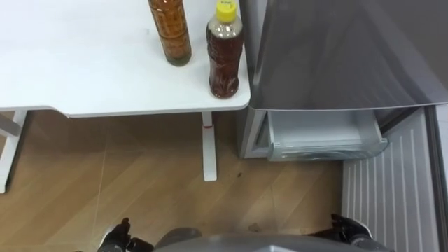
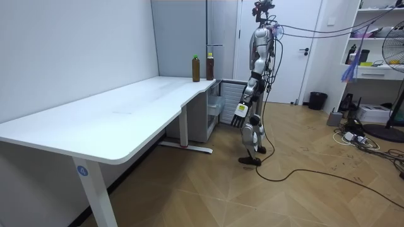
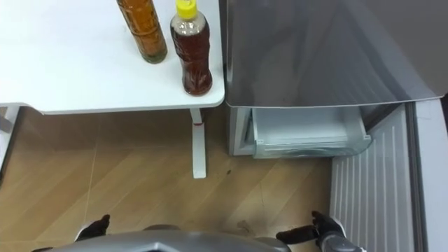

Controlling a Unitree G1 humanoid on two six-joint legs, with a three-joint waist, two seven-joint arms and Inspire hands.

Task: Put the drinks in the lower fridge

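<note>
Two drink bottles stand at the white table's (image 1: 84,70) right end: a dark tea bottle with a yellow cap (image 1: 225,52) near the corner, and an amber bottle (image 1: 170,31) just to its left. Right beside the table is the grey fridge (image 1: 336,49), its lower compartment open with a pale drawer (image 1: 322,136) pulled out. My left hand (image 1: 120,235) hangs low at the bottom left, fingers relaxed and holding nothing. Low at the bottom right my right hand (image 1: 346,227) is equally relaxed and holds nothing. In the room view I stand upright facing the fridge, the left hand (image 2: 240,115) hanging by my side.
The lower fridge door (image 1: 392,189) swings out to my right, its ribbed inner face showing. A table leg (image 1: 208,147) stands on the wooden floor between me and the table. In the room view, cables and a fan (image 2: 394,57) lie behind me.
</note>
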